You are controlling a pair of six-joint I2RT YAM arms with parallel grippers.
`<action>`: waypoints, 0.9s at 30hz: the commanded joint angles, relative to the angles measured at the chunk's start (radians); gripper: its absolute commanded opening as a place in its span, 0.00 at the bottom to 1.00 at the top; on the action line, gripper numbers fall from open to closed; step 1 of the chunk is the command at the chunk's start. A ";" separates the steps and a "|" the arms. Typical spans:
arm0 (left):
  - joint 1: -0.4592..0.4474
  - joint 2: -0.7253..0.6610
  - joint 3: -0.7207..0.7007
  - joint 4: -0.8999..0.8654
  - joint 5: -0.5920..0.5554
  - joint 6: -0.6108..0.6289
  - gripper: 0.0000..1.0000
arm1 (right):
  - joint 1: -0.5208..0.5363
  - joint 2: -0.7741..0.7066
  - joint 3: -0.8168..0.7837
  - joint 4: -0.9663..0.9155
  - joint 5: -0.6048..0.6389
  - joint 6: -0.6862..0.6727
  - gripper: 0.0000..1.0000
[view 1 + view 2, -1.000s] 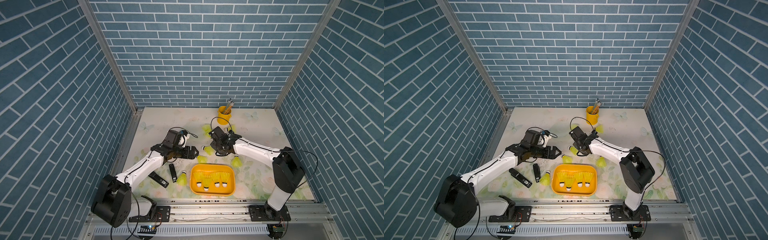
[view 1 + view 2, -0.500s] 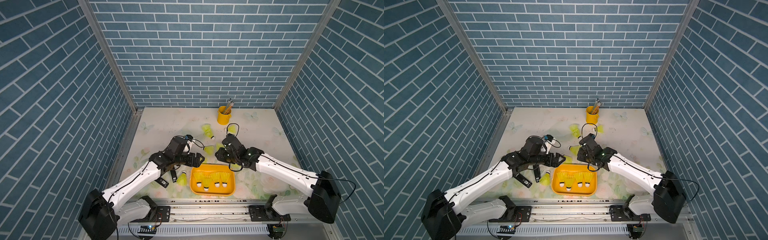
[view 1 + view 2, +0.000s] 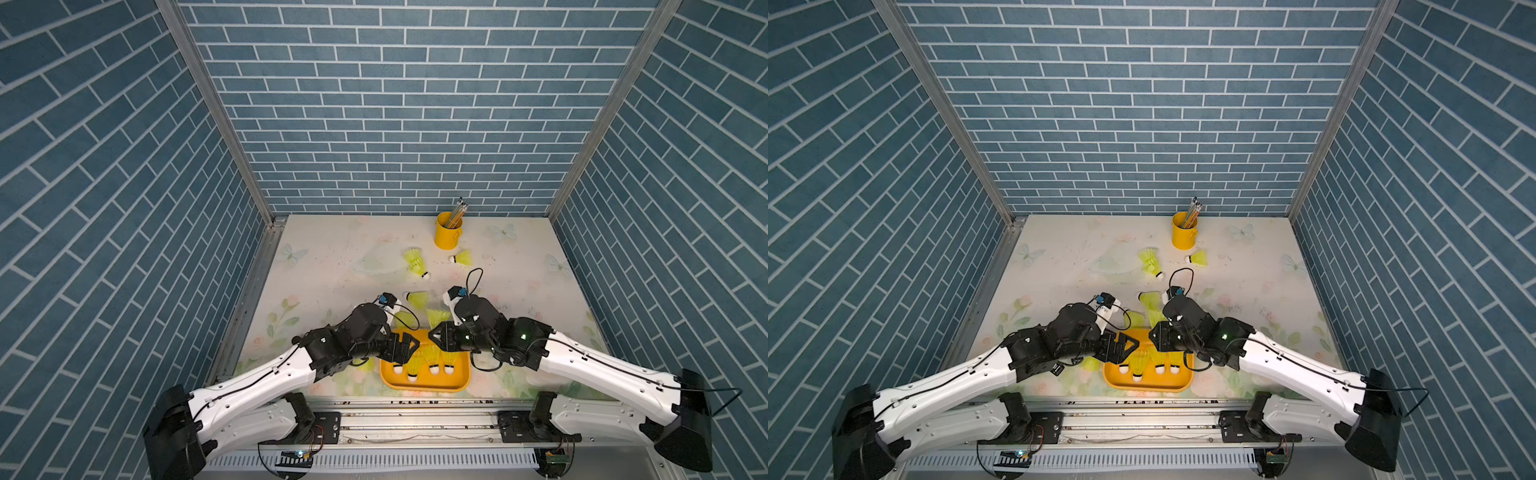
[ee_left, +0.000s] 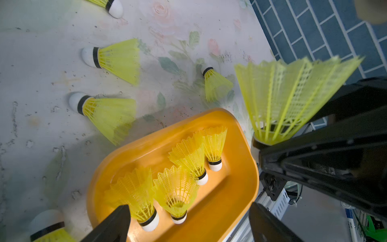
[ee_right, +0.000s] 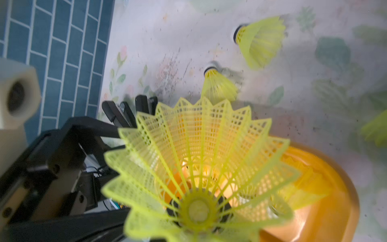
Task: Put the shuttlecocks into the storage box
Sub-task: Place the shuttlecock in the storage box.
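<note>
Four shuttlecocks (image 4: pixel 189 156) are sitting in the box (image 3: pixel 426 387) at the near edge of the table (image 3: pixel 332 257), corks pointing near. The right gripper (image 3: pixel 435 335) is pinching a fifth shuttlecock (image 4: pixel 293 98) by its cork, fingers narrow, and is hovering at the box's far edge, so its release looks like the step in hand. The left gripper (image 3: pixel 406 348) is hanging over the box's left side with fingers spread wide and nothing between them. At least six loose shuttlecocks (image 3: pixel 415 262) are lying on the table: two far back near the cup (image 3: pixel 448 232); two in the middle just beyond the grippers; one just off the box's far right corner; one just left of the box. By this count the task is sitting under half done.
</note>
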 commanded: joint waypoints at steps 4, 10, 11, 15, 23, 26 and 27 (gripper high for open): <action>-0.110 -0.046 -0.053 0.045 -0.152 -0.109 0.94 | 0.101 -0.073 -0.099 -0.068 -0.001 0.078 0.08; -0.203 -0.054 -0.061 0.051 -0.248 -0.158 0.94 | 0.166 -0.093 -0.163 -0.062 0.012 0.157 0.08; -0.216 -0.050 -0.062 0.055 -0.258 -0.166 0.94 | 0.169 -0.096 -0.173 -0.056 0.010 0.165 0.08; -0.256 -0.023 -0.055 0.058 -0.283 -0.178 0.94 | 0.173 -0.090 -0.202 -0.040 -0.002 0.188 0.08; -0.312 0.001 -0.056 0.067 -0.309 -0.190 0.94 | 0.172 -0.058 -0.219 -0.044 -0.009 0.205 0.08; -0.333 0.002 -0.062 0.065 -0.318 -0.201 0.94 | 0.171 -0.043 -0.217 -0.048 -0.011 0.210 0.08; -0.337 0.003 -0.064 0.064 -0.322 -0.204 0.94 | 0.171 -0.040 -0.217 -0.051 -0.009 0.212 0.08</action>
